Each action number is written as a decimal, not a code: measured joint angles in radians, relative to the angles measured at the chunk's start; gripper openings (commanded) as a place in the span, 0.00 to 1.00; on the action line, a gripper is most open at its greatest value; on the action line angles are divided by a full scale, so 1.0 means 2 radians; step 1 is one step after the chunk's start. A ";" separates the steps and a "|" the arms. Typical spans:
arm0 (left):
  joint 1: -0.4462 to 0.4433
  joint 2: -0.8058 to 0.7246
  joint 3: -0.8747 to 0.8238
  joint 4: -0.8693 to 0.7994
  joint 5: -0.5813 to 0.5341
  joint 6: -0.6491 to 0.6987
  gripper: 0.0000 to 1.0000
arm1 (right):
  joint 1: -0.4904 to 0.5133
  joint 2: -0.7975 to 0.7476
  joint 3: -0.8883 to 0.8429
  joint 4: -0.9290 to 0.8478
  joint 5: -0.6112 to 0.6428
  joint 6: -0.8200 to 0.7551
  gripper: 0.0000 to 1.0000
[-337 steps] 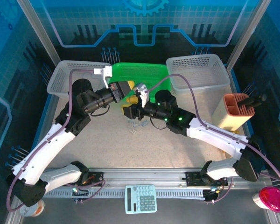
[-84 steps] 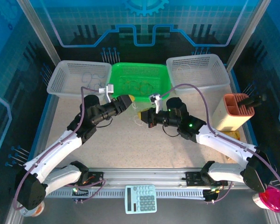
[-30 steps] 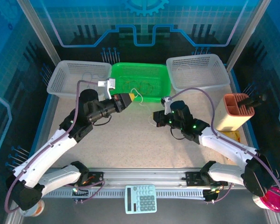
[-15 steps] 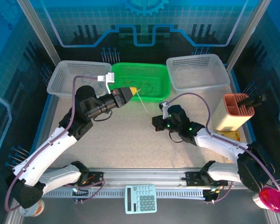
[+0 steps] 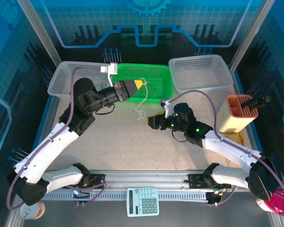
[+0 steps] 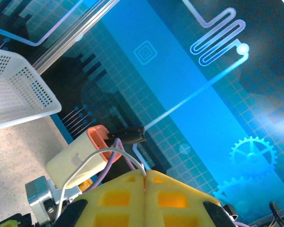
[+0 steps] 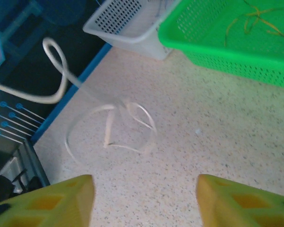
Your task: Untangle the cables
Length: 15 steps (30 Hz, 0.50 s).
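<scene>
Whitish cable point(image 7: 110, 126) loops just ahead of the right gripper point(image 7: 143, 179), whose jaws are spread wide with nothing between them. The upper end is pinched in the closed left gripper point(image 5: 139, 84). Beyond, yellowish cables point(image 7: 260, 21) lie in the green basket point(image 7: 217, 52).

I'm watching a thin whitish cable point(image 5: 143, 98) hanging as a loose, kinked strand from the pinched tips of the left gripper point(image 5: 140, 83), its lower end dangling over the table point(image 5: 118, 137) just in front of the green basket point(image 5: 142, 66). From the right wrist its loops are showing blurred above the speckled surface. Tangled yellowish cables point(image 7: 262, 21) are lying inside that basket.
</scene>
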 measured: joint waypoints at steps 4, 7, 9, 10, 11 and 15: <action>0.000 0.005 0.007 -0.001 0.006 0.000 0.00 | 0.000 -0.030 0.007 -0.003 -0.002 -0.012 0.73; 0.000 0.006 0.010 -0.002 0.006 0.000 0.00 | 0.004 -0.038 0.023 -0.001 -0.003 -0.023 0.76; 0.000 0.007 0.014 -0.003 0.006 0.000 0.00 | 0.011 -0.035 0.042 0.000 -0.004 -0.030 0.77; 0.000 0.008 0.016 -0.002 0.006 0.000 0.00 | 0.019 -0.031 0.055 0.003 -0.004 -0.035 0.77; 0.000 0.009 0.018 -0.002 0.006 0.000 0.00 | 0.027 -0.026 0.070 0.005 -0.005 -0.040 0.79; 0.000 0.009 0.024 -0.002 0.006 -0.005 0.00 | 0.052 -0.001 0.116 0.027 -0.004 -0.055 0.80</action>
